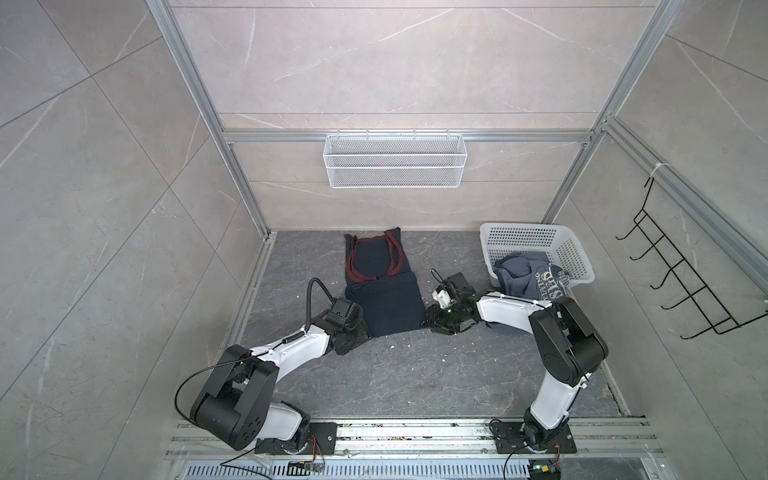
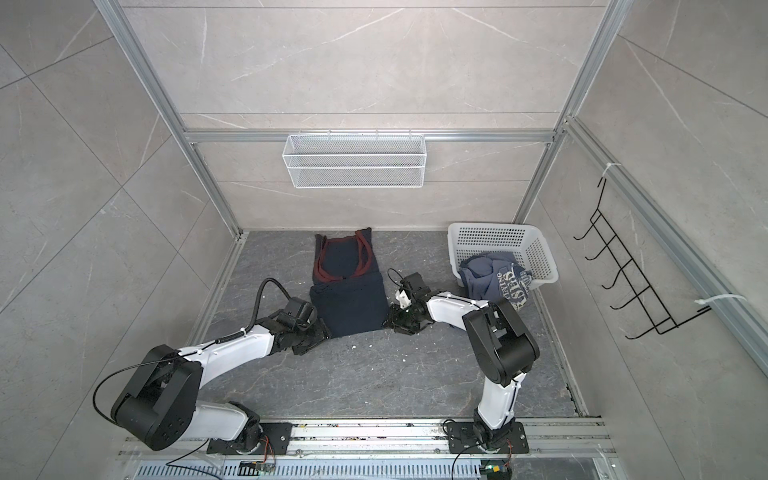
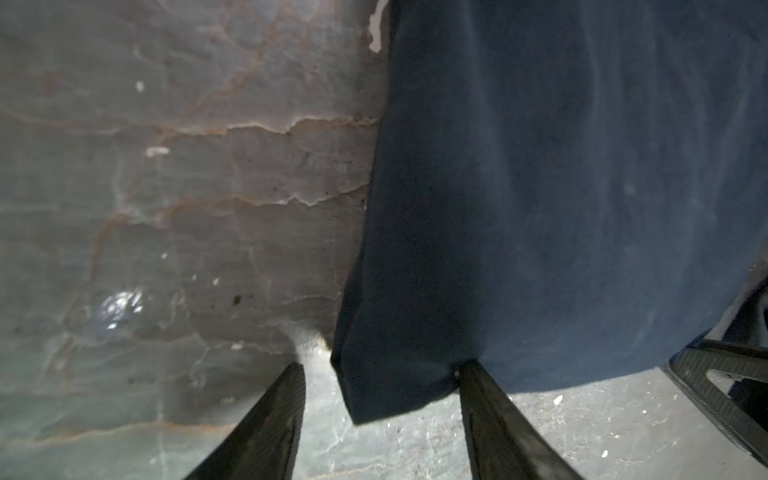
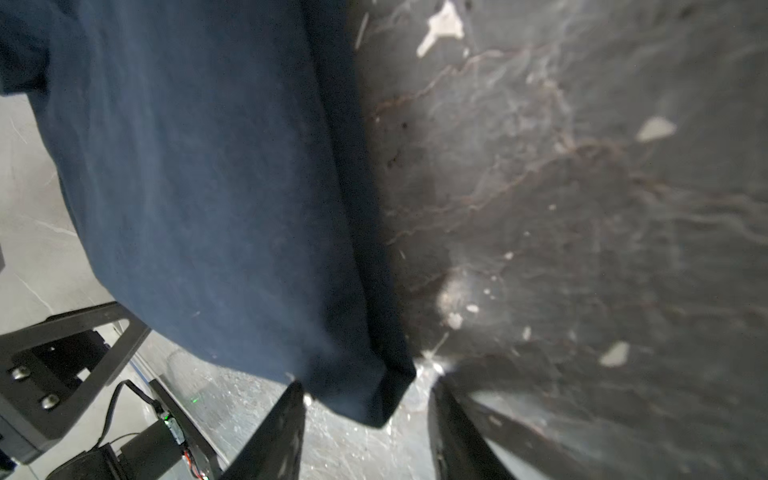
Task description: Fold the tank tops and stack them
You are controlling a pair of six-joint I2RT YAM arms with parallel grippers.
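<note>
The left gripper (image 3: 382, 368) and right gripper (image 4: 368, 386) flank the navy top (image 1: 384, 303).
Jaws apart around its corners; arm (image 1: 507, 309) partly hides blue top (image 1: 528, 278).

Tank top (image 1: 386, 303) left of basket (image 1: 528, 239)

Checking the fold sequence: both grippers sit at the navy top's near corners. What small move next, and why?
Probably close both: the left gripper and right gripper each straddle a near corner of the navy tank top, jaws apart, not yet pinching.
</note>
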